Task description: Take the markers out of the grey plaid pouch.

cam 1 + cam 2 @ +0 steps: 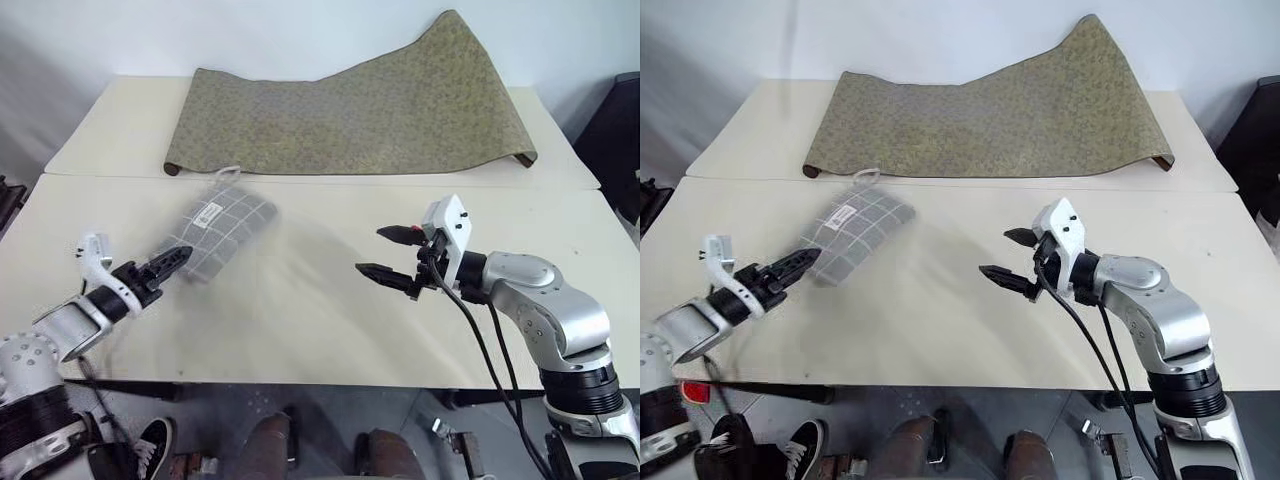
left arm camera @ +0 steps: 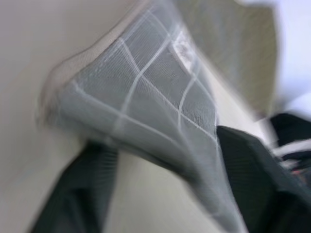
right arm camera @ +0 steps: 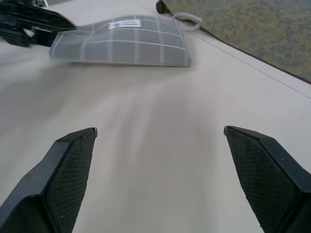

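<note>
Large olive-gold patterned cloth (image 1: pixel 370 110) draped across far table (image 1: pixel 120 125), one end raised, near table (image 1: pixel 300 320) pale

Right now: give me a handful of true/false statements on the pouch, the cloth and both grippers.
1. The grey plaid pouch lies on the olive-gold cloth. False: it is on the bare table, in front of the cloth.
2. The right gripper is open and empty. True.
3. The right gripper touches the pouch. False: it is well apart from it.
4. The left gripper is at the pouch's near end. True.
5. Markers lie on the table. False: none are visible.
</note>
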{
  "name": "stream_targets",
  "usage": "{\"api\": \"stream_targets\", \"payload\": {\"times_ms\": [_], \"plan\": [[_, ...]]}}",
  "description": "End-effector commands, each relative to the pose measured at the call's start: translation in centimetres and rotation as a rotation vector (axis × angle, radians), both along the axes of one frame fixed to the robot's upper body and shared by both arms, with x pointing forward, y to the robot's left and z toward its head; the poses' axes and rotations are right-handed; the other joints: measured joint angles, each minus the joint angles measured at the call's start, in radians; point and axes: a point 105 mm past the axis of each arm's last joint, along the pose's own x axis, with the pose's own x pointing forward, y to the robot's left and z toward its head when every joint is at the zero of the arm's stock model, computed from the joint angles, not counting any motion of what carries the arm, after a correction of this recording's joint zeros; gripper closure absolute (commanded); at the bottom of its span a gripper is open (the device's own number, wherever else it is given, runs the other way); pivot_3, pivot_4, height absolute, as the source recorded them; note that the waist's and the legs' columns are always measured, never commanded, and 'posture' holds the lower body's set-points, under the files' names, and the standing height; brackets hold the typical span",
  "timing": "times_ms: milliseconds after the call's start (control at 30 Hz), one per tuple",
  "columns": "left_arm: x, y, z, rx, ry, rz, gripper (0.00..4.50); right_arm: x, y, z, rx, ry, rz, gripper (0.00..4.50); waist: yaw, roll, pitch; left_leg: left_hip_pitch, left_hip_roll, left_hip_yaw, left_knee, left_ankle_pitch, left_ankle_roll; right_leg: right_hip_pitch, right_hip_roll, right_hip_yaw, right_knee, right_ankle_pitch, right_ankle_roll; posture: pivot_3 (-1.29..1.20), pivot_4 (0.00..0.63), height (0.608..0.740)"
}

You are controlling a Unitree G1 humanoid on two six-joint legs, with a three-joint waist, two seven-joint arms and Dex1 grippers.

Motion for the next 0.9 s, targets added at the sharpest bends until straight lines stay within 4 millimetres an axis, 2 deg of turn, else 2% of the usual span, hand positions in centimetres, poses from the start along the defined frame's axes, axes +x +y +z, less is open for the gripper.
{"api": "stream_targets", "payload": {"times_ms": [33, 67, 100, 167, 200, 300, 367, 467, 533, 700, 833, 900], "plan": [[-1.8, -0.6, 1.4, 0.269, -0.127, -0.105, 0.55, -0.5, -0.6, 0.6, -0.005, -0.035, 0.009, 0.08, -0.001, 0.000, 0.000, 0.000, 0.000, 0.000, -0.001, 0.000, 0.000, 0.000, 0.000, 0.001, -0.001, 0.000, 0.000, 0.00, 0.150, 0.740], [-2.5, -0.7, 1.2, 0.399, -0.160, -0.143, 0.55, -0.5, -1.0, 0.5, -0.007, -0.032, -0.001, 0.08, -0.003, -0.001, -0.001, 0.000, 0.000, 0.001, -0.002, 0.000, -0.001, -0.002, 0.000, 0.002, -0.001, 0.000, 0.000, 0.00, 0.150, 0.740], [-3.1, -1.0, 1.5, 0.449, -0.197, -0.173, 0.55, -0.5, -1.5, 0.3, -0.019, -0.032, -0.019, 0.08, -0.004, -0.001, -0.001, 0.000, 0.000, 0.003, -0.004, 0.000, -0.001, -0.003, 0.000, 0.003, -0.001, 0.000, 0.000, 0.00, 0.150, 0.740], [-3.6, -0.5, 2.3, 0.376, -0.217, -0.144, 0.55, -0.4, -2.5, 0.1, -0.036, -0.032, -0.050, 0.08, 0.004, -0.001, -0.001, 0.000, 0.000, 0.008, -0.007, 0.000, -0.001, -0.006, -0.001, 0.005, -0.003, 0.000, 0.000, 0.00, 0.150, 0.740], [-3.8, 0.1, 2.3, 0.417, -0.218, -0.131, 0.55, -0.2, -3.3, 0.1, -0.035, -0.038, -0.083, 0.08, 0.007, -0.001, -0.001, 0.000, 0.001, 0.008, -0.007, 0.000, -0.001, -0.007, -0.001, 0.005, -0.003, 0.000, 0.000, 0.00, 0.150, 0.740], [-4.3, 1.9, 2.9, 0.617, -0.257, -0.094, 0.55, 1.8, -7.0, 1.3, 0.000, -0.111, -0.292, 0.08, 0.007, -0.001, -0.001, -0.002, 0.004, 0.012, -0.007, 0.000, -0.002, -0.011, -0.001, 0.008, -0.004, 0.000, -0.001, 0.00, 0.150, 0.740], [-4.6, 2.1, 3.2, 0.631, -0.286, -0.088, 0.55, 2.5, -8.9, 1.1, -0.004, -0.126, -0.387, 0.08, 0.007, -0.001, -0.001, -0.001, 0.004, 0.016, -0.007, 0.000, -0.002, -0.012, -0.001, 0.009, -0.003, 0.000, -0.001, 0.00, 0.150, 0.740], [-5.5, 1.9, 3.6, 0.615, -0.357, -0.104, 0.55, 4.0, -13.1, 1.3, -0.001, -0.184, -0.613, 0.08, 0.005, -0.001, -0.001, -0.001, 0.005, 0.018, -0.007, -0.001, -0.001, -0.013, -0.001, 0.010, -0.003, 0.000, -0.001, 0.00, 0.150, 0.740], [-5.9, 1.6, 3.6, 0.616, -0.384, -0.119, 0.55, 4.7, -14.7, 1.8, 0.045, -0.211, -0.709, 0.08, 0.004, -0.001, -0.001, -0.001, 0.006, 0.019, -0.007, -0.001, -0.001, -0.013, -0.001, 0.010, -0.003, 0.000, -0.002, 0.00, 0.150, 0.740], [-6.7, 0.3, 1.8, 0.621, -0.366, -0.156, 0.55, 5.9, -20.1, 1.4, 0.058, -0.257, -1.008, 0.08, -0.012, -0.001, -0.001, -0.001, 0.007, 0.019, -0.006, 0.000, 0.000, -0.013, -0.001, 0.010, 0.000, 0.000, -0.003, 0.00, 0.150, 0.740], [-7.8, -0.5, 0.7, 0.628, -0.368, -0.186, 0.55, 5.5, -23.0, 0.4, -0.012, -0.273, -1.157, 0.08, -0.018, -0.001, -0.001, 0.000, 0.007, 0.019, -0.006, 0.002, 0.004, -0.013, -0.001, 0.010, 0.001, 0.000, -0.003, 0.00, 0.150, 0.740], [-8.5, -1.0, 0.1, 0.631, -0.381, -0.208, 0.55, 5.4, -23.7, 0.0, -0.022, -0.276, -1.187, 0.08, -0.019, -0.001, -0.001, 0.000, 0.007, 0.019, -0.006, 0.002, 0.005, -0.013, -0.001, 0.010, 0.001, 0.000, -0.003, 0.00, 0.150, 0.740]]}}
